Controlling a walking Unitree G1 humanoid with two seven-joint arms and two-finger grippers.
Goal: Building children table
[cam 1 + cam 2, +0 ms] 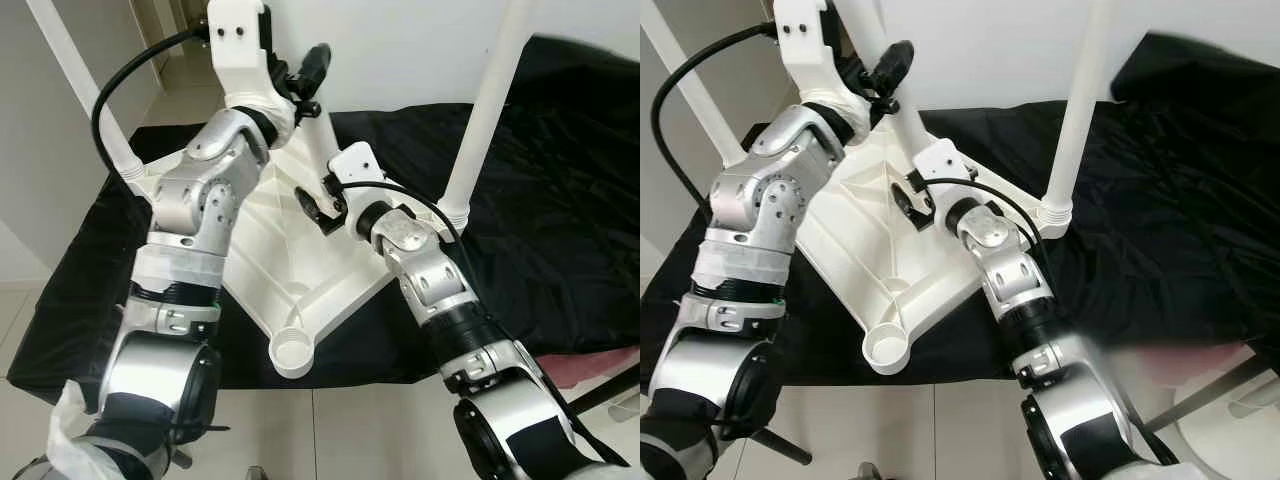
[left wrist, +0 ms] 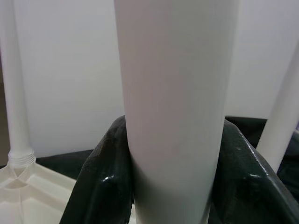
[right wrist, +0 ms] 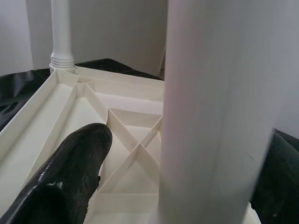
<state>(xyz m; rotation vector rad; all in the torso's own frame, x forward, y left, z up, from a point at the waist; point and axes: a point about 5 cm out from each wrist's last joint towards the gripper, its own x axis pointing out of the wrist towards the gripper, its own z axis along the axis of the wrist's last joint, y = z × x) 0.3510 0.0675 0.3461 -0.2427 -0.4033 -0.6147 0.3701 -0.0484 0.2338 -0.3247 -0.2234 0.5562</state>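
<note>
Setting: plain white wall (image 1: 400, 50) at rear, evenly lit, no hard shadows. Black cloth (image 1: 560, 200), wrinkled, covers a raised surface w/ its edge hanging toward the floor. Floor (image 1: 330, 430): pale glossy tiles w/ thin grout lines. Upper left: doorway (image 1: 170, 50) onto a tiled corridor. Lower right: pink item (image 1: 590, 365) just beside cloth edge, blurred.

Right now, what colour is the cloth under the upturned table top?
Black. The cloth shows best in the left eye view, spread beneath the white table top.
</note>
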